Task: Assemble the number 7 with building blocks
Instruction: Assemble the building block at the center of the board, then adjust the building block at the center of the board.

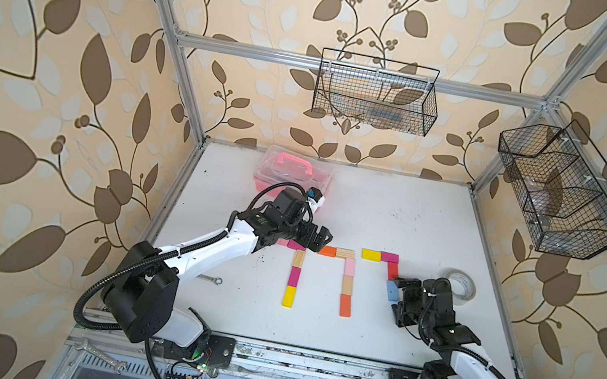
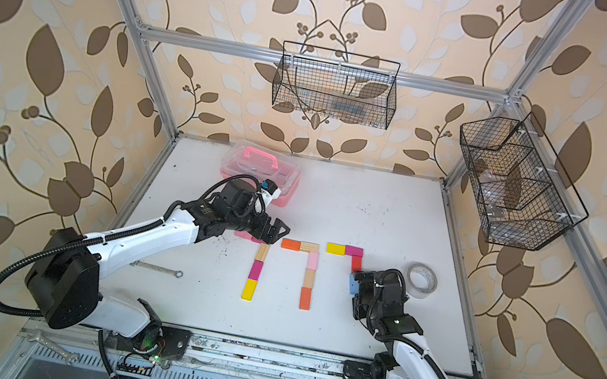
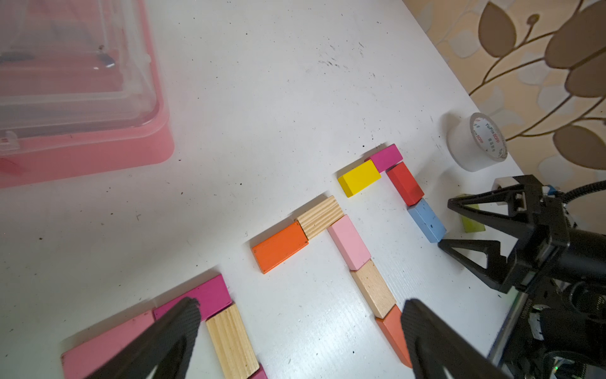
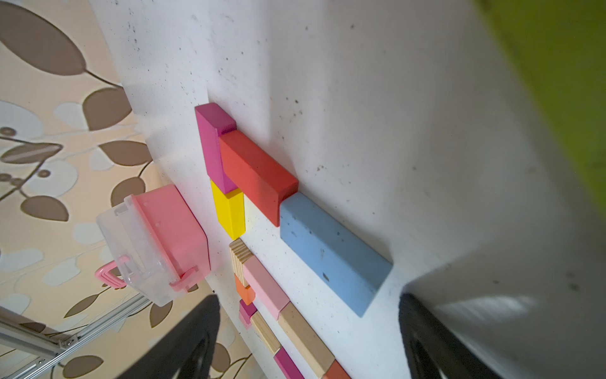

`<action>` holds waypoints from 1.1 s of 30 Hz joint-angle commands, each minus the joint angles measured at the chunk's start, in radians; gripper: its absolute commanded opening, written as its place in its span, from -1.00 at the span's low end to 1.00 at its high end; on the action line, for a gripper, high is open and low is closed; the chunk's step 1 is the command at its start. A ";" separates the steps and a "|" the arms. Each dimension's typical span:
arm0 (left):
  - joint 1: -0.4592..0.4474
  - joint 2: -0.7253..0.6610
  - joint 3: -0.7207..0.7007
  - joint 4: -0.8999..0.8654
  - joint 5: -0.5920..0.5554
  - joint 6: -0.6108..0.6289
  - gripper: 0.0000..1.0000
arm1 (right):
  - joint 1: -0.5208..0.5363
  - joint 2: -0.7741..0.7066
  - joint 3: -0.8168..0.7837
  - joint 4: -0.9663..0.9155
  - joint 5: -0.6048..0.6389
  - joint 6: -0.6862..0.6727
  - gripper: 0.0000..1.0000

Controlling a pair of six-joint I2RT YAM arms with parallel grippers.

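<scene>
The building blocks lie flat on the white table (image 1: 413,227) as three figures side by side. The left figure's stem ends in a yellow block (image 1: 289,296), the middle one's in an orange block (image 1: 345,306). The right figure has a yellow block (image 1: 371,255) and a magenta block (image 1: 389,257) as bar, then a red block (image 1: 393,271) and a blue block (image 1: 392,291) (image 4: 331,252). My right gripper (image 1: 400,300) (image 4: 308,297) is open just short of the blue block, holding nothing. A green block (image 3: 472,220) lies beside it. My left gripper (image 1: 320,240) (image 3: 300,303) hangs open over the left figure's bar.
A pink clear-lidded case (image 1: 292,173) stands at the back left of the table. A roll of tape (image 1: 460,285) sits near the right edge behind my right arm. A wrench (image 1: 210,278) lies under my left arm. Two wire baskets (image 1: 377,94) hang on the walls.
</scene>
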 commanded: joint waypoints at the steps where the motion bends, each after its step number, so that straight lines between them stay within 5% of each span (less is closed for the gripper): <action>1: -0.001 -0.004 0.029 0.010 -0.007 0.007 0.98 | -0.042 0.000 0.096 -0.311 0.031 -0.127 0.96; 9: -0.002 -0.005 0.024 0.013 -0.001 0.006 0.98 | -0.186 0.340 0.498 -0.620 -0.043 -0.817 1.00; 15: -0.002 -0.018 0.013 0.015 -0.003 0.004 0.98 | -0.098 0.578 0.714 -0.694 -0.060 -1.131 0.96; 21: -0.003 -0.024 0.009 0.012 -0.001 -0.001 0.98 | 0.058 0.755 0.821 -0.767 0.066 -1.271 0.93; 33: -0.003 -0.012 0.016 0.016 0.012 -0.016 0.98 | 0.064 0.847 0.778 -0.704 0.128 -1.293 0.79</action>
